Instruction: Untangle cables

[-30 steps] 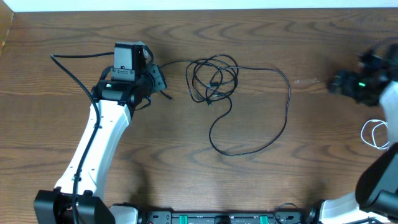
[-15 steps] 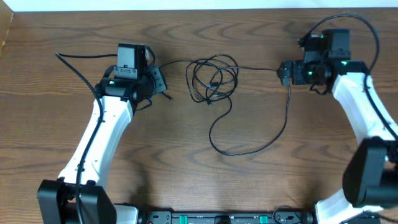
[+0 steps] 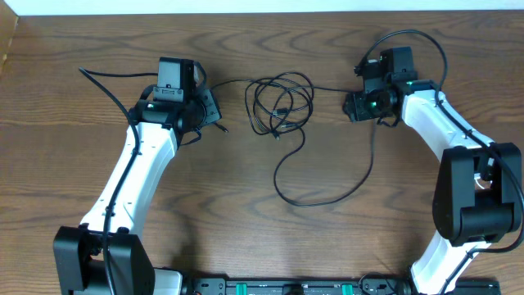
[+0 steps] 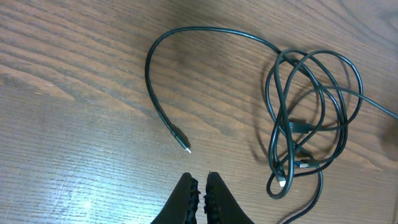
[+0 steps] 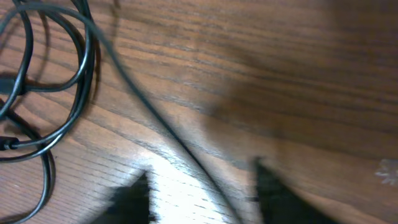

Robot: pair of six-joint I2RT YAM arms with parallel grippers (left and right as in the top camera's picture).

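- Step in hand: taking hold of the cord to start pulling the knot apart. No pull has begun, by the look of it.
- Thin black flexible cord [image 3: 373,156] lies across the middle of the brown wood-grain bench [image 3: 246,238]. Its tangled coil [image 4: 290,124] sits towards the far side, between the two arms. One long slack loop [image 3: 311,201] sweeps out towards the near edge.
- Small plug end [image 4: 185,146] of the cord lies free on the wood, just ahead of the left gripper [image 4: 199,183].
- Left gripper: fingers pressed together, holding nothing.
- Right gripper [image 5: 200,183]: jaws stand apart, straddling a straight run of the cord. That view is blurred, and I see no pinch on the strand.
- Next move, as I judge it: close the right gripper on that strand, then draw it away from the coil. The left gripper would have to open to take the plug end.
- Risk: the whole coil may drag along rather than loosen.
- Surface: matte wood grain, bare apart from the cord.
- Room: a pale strip [image 3: 246,6] beyond the far edge, a dark equipment rail [image 3: 278,287] along the near one. Nothing else shows.
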